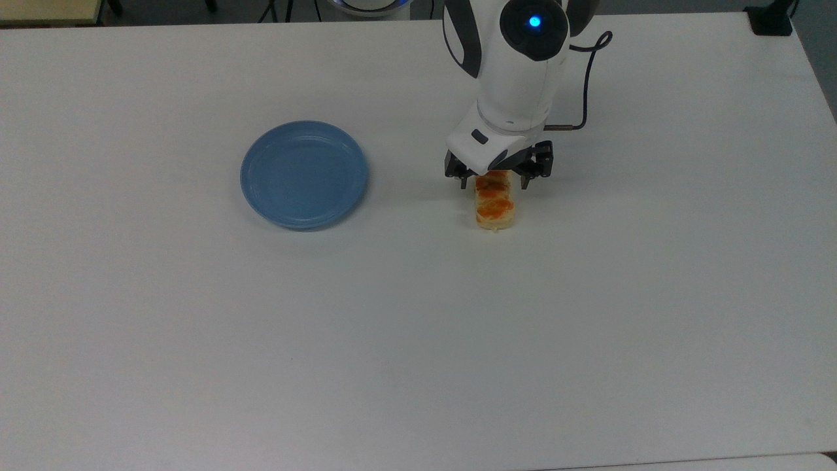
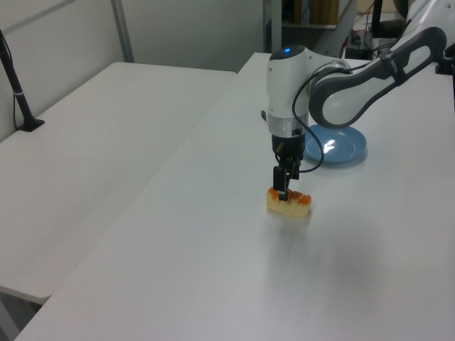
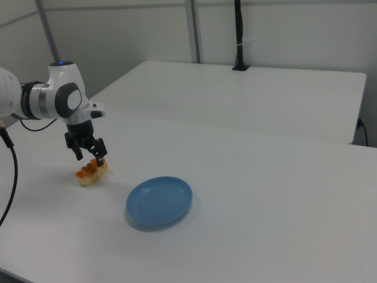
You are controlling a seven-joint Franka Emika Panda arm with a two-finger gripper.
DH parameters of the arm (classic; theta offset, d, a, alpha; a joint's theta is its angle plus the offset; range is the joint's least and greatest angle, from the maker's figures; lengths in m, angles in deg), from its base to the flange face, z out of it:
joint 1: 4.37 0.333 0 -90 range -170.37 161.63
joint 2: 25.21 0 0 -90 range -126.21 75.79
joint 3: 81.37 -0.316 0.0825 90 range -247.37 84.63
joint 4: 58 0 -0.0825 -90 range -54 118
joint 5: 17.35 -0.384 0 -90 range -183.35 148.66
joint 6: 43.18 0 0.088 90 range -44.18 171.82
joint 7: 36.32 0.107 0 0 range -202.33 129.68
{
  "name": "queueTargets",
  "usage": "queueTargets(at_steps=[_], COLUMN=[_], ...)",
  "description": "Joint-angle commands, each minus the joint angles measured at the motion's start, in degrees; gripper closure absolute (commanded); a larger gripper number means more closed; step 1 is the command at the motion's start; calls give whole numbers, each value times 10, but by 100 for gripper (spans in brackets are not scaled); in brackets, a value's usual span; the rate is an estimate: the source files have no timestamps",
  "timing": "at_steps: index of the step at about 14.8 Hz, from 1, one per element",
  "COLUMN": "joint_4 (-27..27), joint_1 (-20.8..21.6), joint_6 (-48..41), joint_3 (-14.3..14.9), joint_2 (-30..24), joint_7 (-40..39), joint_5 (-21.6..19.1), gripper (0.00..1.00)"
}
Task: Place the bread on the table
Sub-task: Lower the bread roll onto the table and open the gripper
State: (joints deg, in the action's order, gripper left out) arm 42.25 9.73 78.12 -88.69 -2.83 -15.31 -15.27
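We see a glossy white arm (image 1: 520, 65) with rounded segments and dark grey bands at the joints. A small blue light glows on its round cap. A thin black cable loops off its side. The pincer (image 1: 498, 175) is black beneath a white housing.
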Motion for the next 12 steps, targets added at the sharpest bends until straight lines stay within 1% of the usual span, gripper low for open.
queueTargets(at_steps=[1,5,6,7,8,9,11,12], joint_4=[-6,-7,-7,-7,-7,-8,-17,-35], joint_1=[-27,-85,-102,-115,-118,-118,-118,-119], joint_6=[-86,-148,-160,-173,-189,-193,-228,-268], joint_3=[4,7,13,27,54,72,99,117], joint_2=[-80,-173,-194,-212,-235,-254,-271,-275], joint_7=[-12,-11,-11,-12,-15,-34,-105,-180], joint_5=[3,4,3,2,-1,-3,-5,-6], gripper=[0,0,0,0,0,0,0,0])
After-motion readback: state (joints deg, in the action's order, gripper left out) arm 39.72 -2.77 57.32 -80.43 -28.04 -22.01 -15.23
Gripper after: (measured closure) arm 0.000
